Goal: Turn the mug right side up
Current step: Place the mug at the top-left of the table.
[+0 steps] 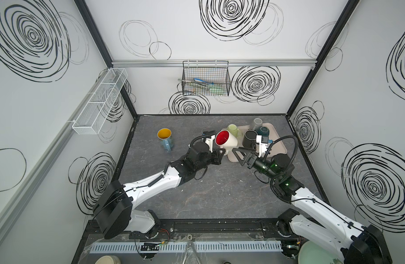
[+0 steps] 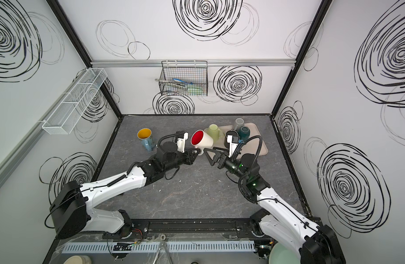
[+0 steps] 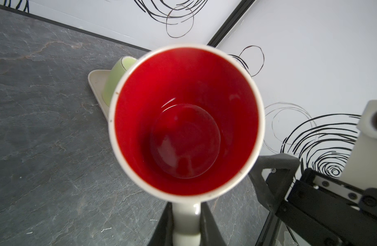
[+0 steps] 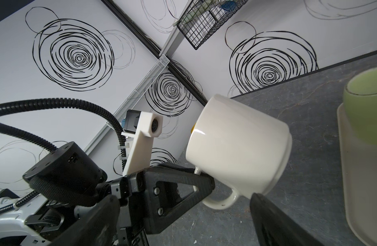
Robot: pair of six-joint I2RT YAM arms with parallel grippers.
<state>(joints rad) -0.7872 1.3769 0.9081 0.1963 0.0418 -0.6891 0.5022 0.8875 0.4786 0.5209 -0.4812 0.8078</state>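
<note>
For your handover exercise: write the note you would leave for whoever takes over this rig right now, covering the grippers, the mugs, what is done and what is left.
Left gripper: jaws shut on the handle of the white mug.
Right gripper: open, close beside the mug, holding nothing.
White mug: lifted beside the tray, tilted, its red inside facing up and sideways.
Done: the mug is picked up and partly turned. A blue mug stands upright on the table.
Left: finish the turn, set the white mug down upright, then release. A green mug sits upside down on the tray.
</note>
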